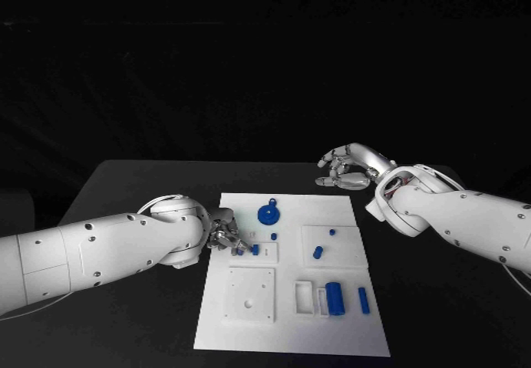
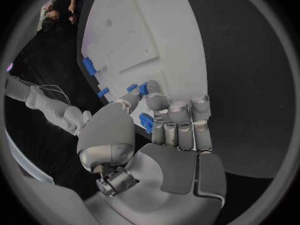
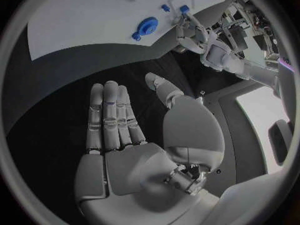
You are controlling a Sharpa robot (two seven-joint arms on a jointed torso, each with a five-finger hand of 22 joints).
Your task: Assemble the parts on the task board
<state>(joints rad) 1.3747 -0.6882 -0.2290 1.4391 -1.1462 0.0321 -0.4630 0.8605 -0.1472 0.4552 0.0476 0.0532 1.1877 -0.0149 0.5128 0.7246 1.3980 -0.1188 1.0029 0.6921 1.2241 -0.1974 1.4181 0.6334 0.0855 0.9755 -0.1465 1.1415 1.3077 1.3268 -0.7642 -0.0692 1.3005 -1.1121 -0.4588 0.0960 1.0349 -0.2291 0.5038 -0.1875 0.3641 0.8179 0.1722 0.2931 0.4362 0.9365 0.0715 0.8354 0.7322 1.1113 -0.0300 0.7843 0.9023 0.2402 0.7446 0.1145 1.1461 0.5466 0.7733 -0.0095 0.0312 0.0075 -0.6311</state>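
Note:
The white task board (image 1: 290,326) lies in the middle of the black table. At its left edge my left hand (image 1: 227,236) has its fingers curled and hovers above a small blue part (image 2: 146,121), holding nothing. Another small blue part (image 1: 255,249) stands on the board just beside those fingers. A round blue disc (image 1: 269,213) lies near the board's far edge. A blue cylinder (image 1: 335,297) and a thin blue bar (image 1: 363,300) lie at the near right. My right hand (image 1: 352,167) hovers beyond the board's far right corner, holding nothing, its fingers (image 3: 111,116) stretched out over the bare table.
Raised white blocks sit on the board: a square plate with holes (image 1: 250,294) at the near left and a panel (image 1: 334,245) at the right carrying two small blue parts. Black table (image 1: 133,192) surrounds the board on all sides.

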